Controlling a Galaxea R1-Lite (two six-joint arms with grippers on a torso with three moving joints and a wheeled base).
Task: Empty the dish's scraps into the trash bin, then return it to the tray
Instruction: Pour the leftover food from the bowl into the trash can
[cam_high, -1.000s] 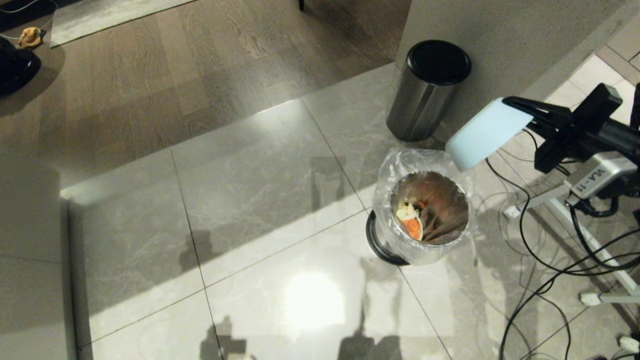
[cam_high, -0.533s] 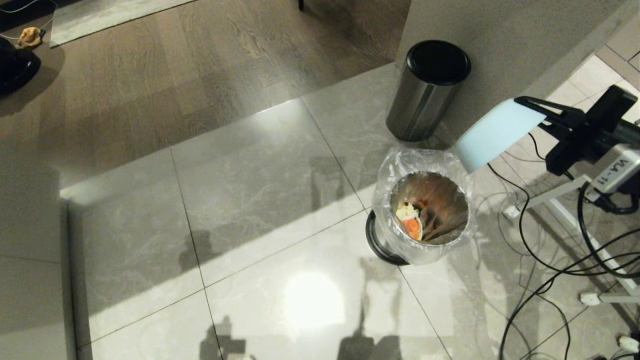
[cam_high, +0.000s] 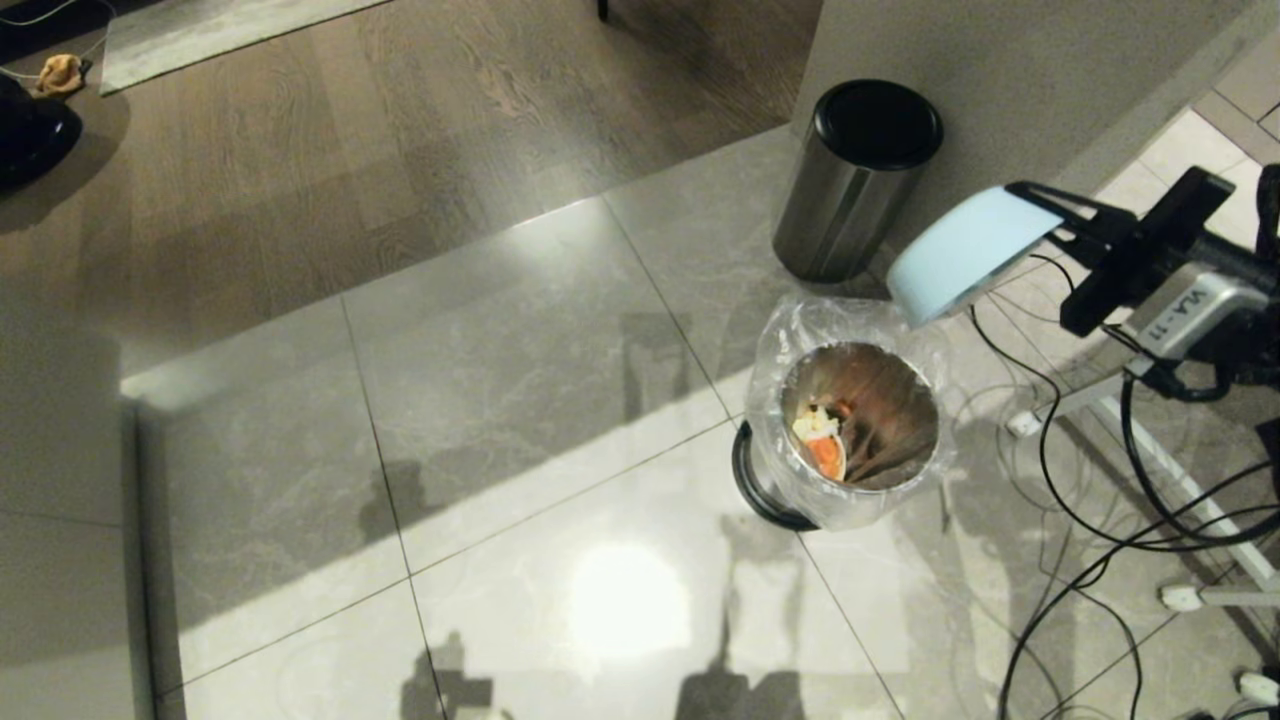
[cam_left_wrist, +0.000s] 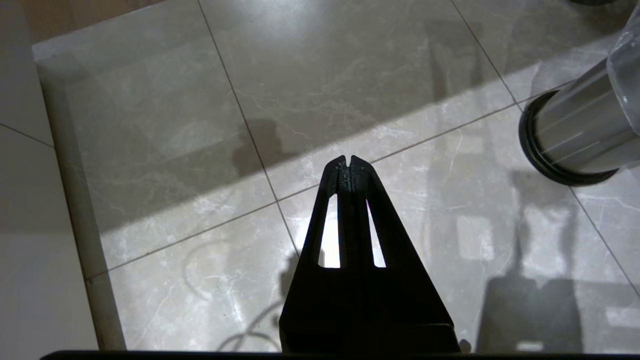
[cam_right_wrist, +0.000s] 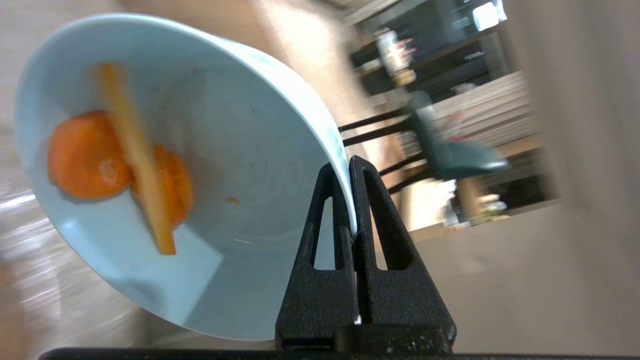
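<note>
- Far left, the wood floor (cam_high: 330, 130) meets the pale floor tiles (cam_high: 520, 340) along a slanting edge; a broad stretch of tile lies bare from there across to the bins.
- The left gripper (cam_left_wrist: 348, 161) hangs over bare tile with its jaws pressed together and nothing between them; the metal side of the trash bin (cam_left_wrist: 575, 135) stands to its right, apart from it.
- In the head view the trash bin (cam_high: 845, 425) stands on the tiles right of centre, its clear bag liner (cam_high: 790, 330) folded over the rim, with orange and whitish food bits inside at the left wall.
- Just beyond it, against the wall, stands a steel cylinder with a black lid (cam_high: 855, 180), near the bin but not touching.
- The dish (cam_high: 960, 255) is held in the air above and to the right of the bin's far rim, tilted steeply with its mouth turned away from the head camera.
- The scraps (cam_right_wrist: 117, 160), carrot slices and a pale strip, lie inside the dish near its lower rim.
- The right gripper (cam_right_wrist: 351, 167) has its jaws clamped on the dish's rim.
- Cables (cam_high: 1080, 500) sprawl over the floor to the right of the bin.
</note>
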